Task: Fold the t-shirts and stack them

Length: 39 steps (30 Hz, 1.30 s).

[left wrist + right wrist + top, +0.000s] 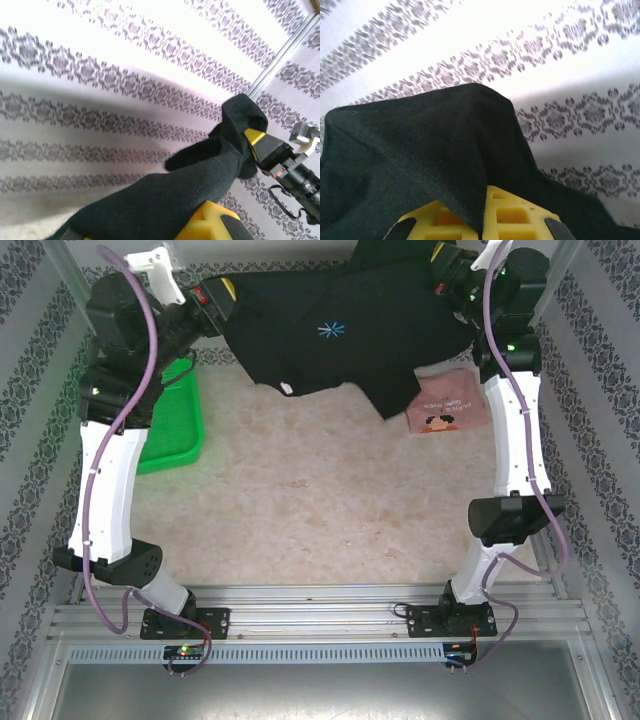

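The black t-shirt (330, 335) hangs stretched in the air at the back of the table, with a small blue star print facing up. My left gripper (213, 295) is shut on its left end and my right gripper (447, 278) is shut on its right end. In the left wrist view the black t-shirt (165, 200) runs from my left gripper (150, 230) away to the right gripper (262, 147). In the right wrist view, black t-shirt cloth (420, 160) is pinched between the yellow fingers (520, 220) of my right gripper (484, 217). The pink t-shirt (450, 410) lies folded on the table, partly under the black one.
A green mesh basket (175, 430) stands at the left of the table beside the left arm. Patterned walls close in the back and both sides. The beige table top (320, 500) lies in front of the shirts.
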### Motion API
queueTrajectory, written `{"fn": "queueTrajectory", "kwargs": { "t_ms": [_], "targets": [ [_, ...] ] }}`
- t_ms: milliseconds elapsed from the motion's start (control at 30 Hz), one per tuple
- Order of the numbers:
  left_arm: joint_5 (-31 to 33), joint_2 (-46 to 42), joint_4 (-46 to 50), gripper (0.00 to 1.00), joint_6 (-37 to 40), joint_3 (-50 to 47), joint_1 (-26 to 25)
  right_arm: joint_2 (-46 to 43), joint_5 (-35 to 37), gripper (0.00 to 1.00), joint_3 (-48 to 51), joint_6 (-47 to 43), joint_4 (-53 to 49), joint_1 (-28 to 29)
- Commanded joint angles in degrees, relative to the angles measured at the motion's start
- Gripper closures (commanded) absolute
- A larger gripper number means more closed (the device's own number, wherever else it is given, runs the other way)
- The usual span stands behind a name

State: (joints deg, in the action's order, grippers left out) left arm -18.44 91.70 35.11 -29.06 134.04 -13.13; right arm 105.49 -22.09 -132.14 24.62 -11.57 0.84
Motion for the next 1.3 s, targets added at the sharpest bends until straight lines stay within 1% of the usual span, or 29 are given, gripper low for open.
{"fn": "queueTrajectory", "kwargs": {
  "t_ms": [0,33,100,200,233,300,367,400,433,467,500,600,667,733,767,800,833,900,933,967,1000,1033,1067,1133,1233,1267],
  "targets": [
    [-0.6,-1.4,3.0,1.00,4.1,-0.6,2.2,-1.7,-2.9,1.00,5.6,-2.9,2.4,-2.0],
    [-0.3,-2.7,2.5,1.00,4.2,-3.4,2.3,-3.3,-3.4,0.99,9.1,-3.2,3.0,-2.5],
    [-0.3,-6.6,-0.5,1.00,3.2,-12.2,2.4,-7.6,-3.5,0.98,19.1,-3.6,3.9,-3.3],
    [0.1,-14.7,-7.8,1.00,-1.9,-32.3,2.4,-16.6,-2.1,0.95,40.5,-2.0,8.5,-4.2],
    [0.0,-18.1,-10.4,1.00,-4.1,-40.2,2.3,-20.2,-2.2,0.94,49.5,-0.8,11.4,-4.4],
    [0.3,-24.0,-14.5,1.00,-9.3,-54.9,1.8,-26.7,-1.3,0.92,65.0,1.2,15.5,-4.2],
    [-0.6,-29.3,-19.6,1.00,-14.9,-69.7,0.2,-32.8,-0.8,0.87,78.9,1.4,17.6,-3.6],
    [0.2,-30.8,-20.0,1.00,-16.4,-75.3,-1.1,-35.4,0.1,0.81,84.1,1.9,17.7,-3.4],
    [1.1,-32.6,-20.8,1.00,-17.5,-80.2,-3.1,-38.6,-0.1,0.72,89.8,2.1,18.1,-3.1],
    [1.8,-33.8,-21.6,1.00,-18.6,-84.5,-4.9,-41.8,-0.1,0.66,94.3,1.9,17.3,-2.9],
    [2.7,-34.6,-21.8,1.00,-19.9,-87.8,-6.6,-44.9,1.0,0.64,98.0,2.4,15.4,-2.9],
    [5.5,-36.7,-22.3,1.00,-21.9,-95.2,-11.3,-56.5,3.0,0.48,107.2,6.3,9.5,-3.4],
    [6.2,-37.6,-21.7,1.00,-23.6,-98.9,-12.6,-65.5,6.1,0.35,111.2,10.3,5.7,-3.3],
    [6.8,-38.2,-21.1,1.00,-24.5,-101.0,-13.4,-72.3,7.5,0.22,112.1,13.3,4.2,-3.3],
    [6.8,-38.3,-20.9,1.00,-24.6,-101.8,-13.6,-73.8,8.0,0.18,112.0,15.2,2.5,-3.4],
    [6.9,-38.2,-20.4,1.00,-24.4,-102.1,-13.7,-73.3,6.7,0.17,111.0,16.1,1.7,-3.6],
    [7.1,-38.0,-19.6,1.00,-24.1,-102.2,-13.9,-71.1,3.5,0.17,109.3,16.3,0.8,-3.5],
    [7.1,-37.3,-19.3,1.00,-23.5,-102.6,-14.0,-62.5,-2.2,0.17,104.5,16.7,-3.5,-3.1],
    [6.9,-36.9,-19.7,1.00,-23.5,-102.8,-13.9,-56.6,-5.0,0.17,101.2,15.9,-6.3,-2.9],
    [6.7,-36.5,-20.3,1.00,-23.6,-103.0,-14.0,-50.8,-8.2,0.18,97.7,14.0,-8.5,-2.4],
    [6.4,-36.1,-20.8,1.00,-23.8,-103.1,-13.9,-46.4,-10.0,0.19,94.4,12.2,-10.9,-1.6],
    [6.2,-35.8,-21.0,1.00,-23.7,-103.0,-13.9,-41.9,-10.6,0.20,90.1,9.8,-14.2,-0.5],
    [6.2,-35.4,-20.9,1.00,-23.3,-102.8,-14.0,-37.9,-9.6,0.20,86.2,7.0,-17.8,0.5],
    [6.4,-35.3,-20.6,1.00,-22.7,-102.6,-14.1,-31.4,-7.4,0.19,80.0,4.3,-22.4,0.5],
    [6.7,-35.6,-20.0,1.00,-21.7,-102.2,-14.1,-21.9,-6.9,0.20,73.5,2.2,-24.2,-0.2],
    [6.8,-35.7,-19.5,1.00,-21.4,-102.0,-14.0,-18.3,-6.0,0.23,70.9,1.1,-25.9,-0.1]
  ]
}}
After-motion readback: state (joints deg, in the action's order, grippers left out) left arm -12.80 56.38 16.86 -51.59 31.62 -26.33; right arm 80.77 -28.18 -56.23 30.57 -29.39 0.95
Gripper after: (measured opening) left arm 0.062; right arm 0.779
